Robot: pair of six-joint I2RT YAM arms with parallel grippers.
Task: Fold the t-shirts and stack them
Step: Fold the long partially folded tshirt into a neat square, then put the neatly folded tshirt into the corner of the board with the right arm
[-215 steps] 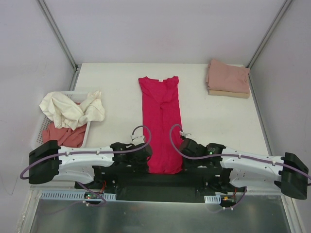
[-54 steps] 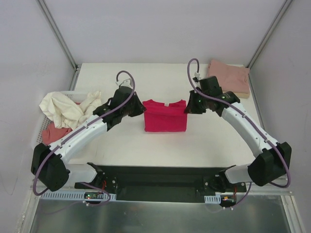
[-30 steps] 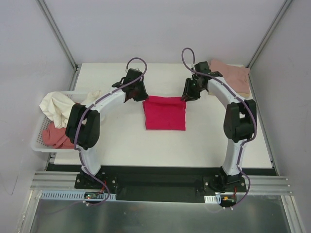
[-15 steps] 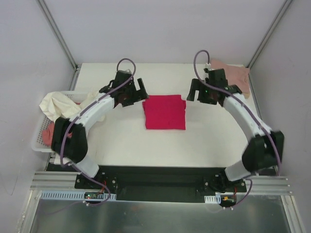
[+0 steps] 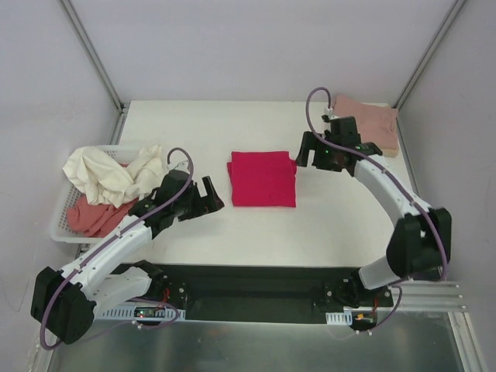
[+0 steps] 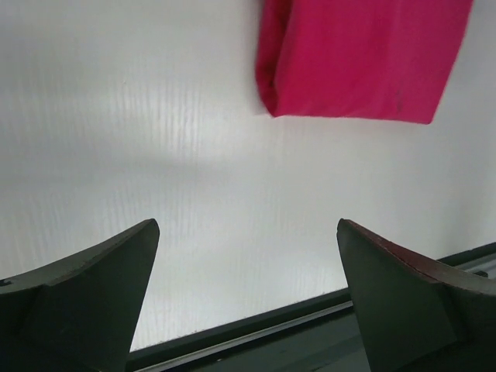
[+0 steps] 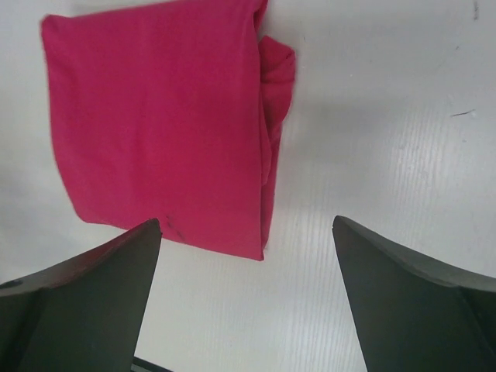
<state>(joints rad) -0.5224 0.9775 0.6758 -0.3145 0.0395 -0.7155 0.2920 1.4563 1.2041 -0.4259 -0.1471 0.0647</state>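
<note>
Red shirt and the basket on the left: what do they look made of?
Red shirt: soft matte knit fabric, probably cotton; it folds flat and bunches at one edge. Basket: white moulded plastic, apparently; rigid open lattice walls.

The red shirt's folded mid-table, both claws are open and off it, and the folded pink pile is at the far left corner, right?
One slip: the folded pink pile sits at the far right corner, as the top external view shows. The rest holds: the red shirt lies folded mid-table, with the left claw and right claw open and off it.
</note>
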